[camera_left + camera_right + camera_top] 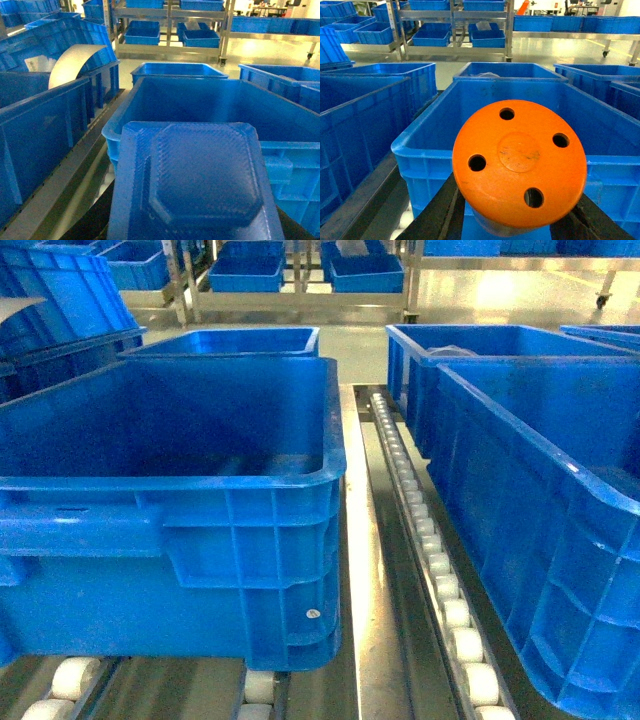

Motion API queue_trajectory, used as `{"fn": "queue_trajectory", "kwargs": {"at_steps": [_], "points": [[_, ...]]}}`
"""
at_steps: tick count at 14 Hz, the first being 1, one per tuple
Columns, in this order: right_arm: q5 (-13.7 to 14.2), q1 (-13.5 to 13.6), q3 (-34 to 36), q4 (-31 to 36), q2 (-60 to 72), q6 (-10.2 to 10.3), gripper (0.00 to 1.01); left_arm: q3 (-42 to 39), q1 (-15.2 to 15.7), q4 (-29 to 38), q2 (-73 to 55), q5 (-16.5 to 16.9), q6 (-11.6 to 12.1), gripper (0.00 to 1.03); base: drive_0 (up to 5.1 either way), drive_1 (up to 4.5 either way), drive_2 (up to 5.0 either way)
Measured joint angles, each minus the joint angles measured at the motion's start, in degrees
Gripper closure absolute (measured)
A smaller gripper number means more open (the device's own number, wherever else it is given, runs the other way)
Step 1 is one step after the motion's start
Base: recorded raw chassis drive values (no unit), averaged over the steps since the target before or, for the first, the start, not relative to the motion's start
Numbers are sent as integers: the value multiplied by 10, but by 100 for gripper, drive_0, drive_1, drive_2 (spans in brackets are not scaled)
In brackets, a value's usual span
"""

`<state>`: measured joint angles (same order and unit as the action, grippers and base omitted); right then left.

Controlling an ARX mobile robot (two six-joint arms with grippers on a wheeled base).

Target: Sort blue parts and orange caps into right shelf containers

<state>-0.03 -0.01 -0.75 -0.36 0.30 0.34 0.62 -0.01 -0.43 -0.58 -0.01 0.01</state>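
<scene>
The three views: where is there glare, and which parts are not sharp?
Head view: strong glare on the metal rail between the crates and on the far floor. Left wrist-mounted view: the blue part close to the lens is soft; bright floor behind. Right wrist-mounted view: the orange cap is fairly sharp; the floor shines.

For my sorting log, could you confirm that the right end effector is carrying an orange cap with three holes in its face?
Not quite: the orange cap at the right end effector has four holes, not three, as the right wrist view shows.
</scene>
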Motion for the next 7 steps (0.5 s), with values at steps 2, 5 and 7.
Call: {"fn": "queue_trajectory", "kwargs": {"at_steps": [2, 5, 7], "points": [[0, 0, 0, 0, 0, 0, 60, 0, 0, 0, 0, 0, 0, 60, 3, 409, -403], [0, 0, 0, 0, 0, 0, 60, 0, 0, 0, 0, 0, 0, 60, 3, 409, -403], [0, 0, 0, 0, 0, 0, 60, 0, 0, 0, 0, 0, 0, 60, 3, 409, -403]]}}
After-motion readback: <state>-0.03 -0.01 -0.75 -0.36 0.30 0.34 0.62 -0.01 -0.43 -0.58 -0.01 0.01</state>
